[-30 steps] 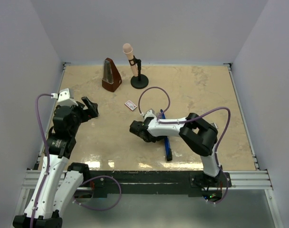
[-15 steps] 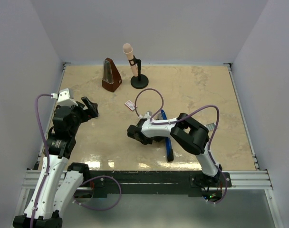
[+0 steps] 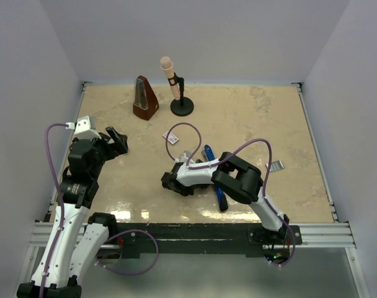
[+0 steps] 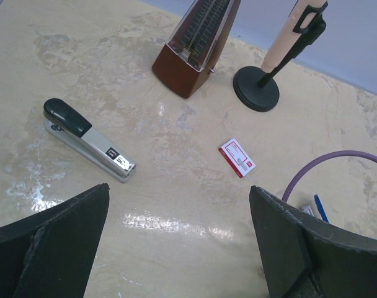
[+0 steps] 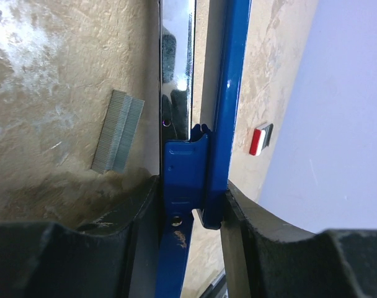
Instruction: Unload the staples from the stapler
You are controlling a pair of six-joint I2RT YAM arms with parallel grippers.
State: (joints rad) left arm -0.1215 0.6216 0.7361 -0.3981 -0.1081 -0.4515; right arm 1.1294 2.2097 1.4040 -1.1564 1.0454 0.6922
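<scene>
Right tool [image 5: 191, 186] clamped narrow on the blue stapler [image 5: 230, 93], with the staples [image 5: 117, 131] out on the counter [image 5: 46, 74].
The grey strip lay flat just beside the stapler's silver rail, touching neither finger. Left tool [image 4: 179, 192] hung wide and empty over the counter, well apart from the stapler.

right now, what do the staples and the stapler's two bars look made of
The staples look like a grey metal strip, likely steel: dull satin, finely ridged. The stapler has a blue bar, painted metal or hard plastic, glossy with a highlight streak; its rail is mirror-bright metal, probably chromed steel.
</scene>
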